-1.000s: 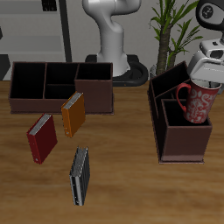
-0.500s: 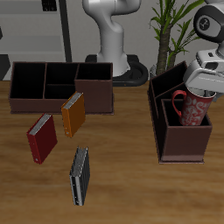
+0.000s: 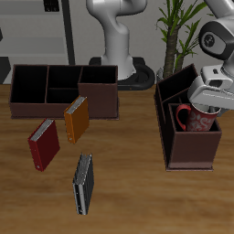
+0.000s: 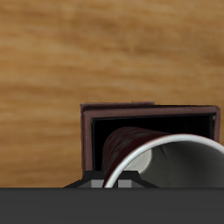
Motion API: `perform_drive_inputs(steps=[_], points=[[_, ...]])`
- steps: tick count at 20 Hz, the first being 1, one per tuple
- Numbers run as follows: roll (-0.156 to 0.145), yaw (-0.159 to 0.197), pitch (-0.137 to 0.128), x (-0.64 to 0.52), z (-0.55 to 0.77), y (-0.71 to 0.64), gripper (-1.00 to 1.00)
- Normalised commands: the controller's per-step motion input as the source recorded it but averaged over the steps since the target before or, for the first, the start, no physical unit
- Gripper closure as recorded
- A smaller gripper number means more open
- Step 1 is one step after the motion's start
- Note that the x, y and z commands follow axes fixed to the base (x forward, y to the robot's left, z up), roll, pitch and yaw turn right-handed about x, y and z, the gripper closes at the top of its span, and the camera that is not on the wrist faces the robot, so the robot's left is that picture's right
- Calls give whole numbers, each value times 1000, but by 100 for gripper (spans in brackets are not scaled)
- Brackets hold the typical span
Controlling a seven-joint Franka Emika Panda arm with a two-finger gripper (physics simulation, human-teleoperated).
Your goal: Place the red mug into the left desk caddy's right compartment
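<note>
Wooden table (image 3: 137, 196): the gripper (image 3: 208, 106) pinches the dark red patterned ceramic mug (image 3: 195, 119) by its rim, half sunk in the maroon desk caddy's (image 3: 187, 155) tall right compartment (image 3: 203, 144). Lower straight, then release.

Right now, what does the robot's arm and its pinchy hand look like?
The arm is made of smooth, rounded white segments on a dark round base plate. A dark round joint shows near its wrist. The gripper has a blocky white body with darker parts underneath. No cables are visible.
</note>
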Motion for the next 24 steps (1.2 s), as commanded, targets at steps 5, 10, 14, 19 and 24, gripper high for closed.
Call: perform_drive_inputs(steps=[5,10,14,19,24], points=[[12,-33,69,-6,-332,61,100],[1,-27,70,3,-251,52,-100],[-8,-20,21,-28,-12,-92,-100],[-3,-2,-8,-50,72,-96,-100],[30,13,-31,-43,142,-172,-100]])
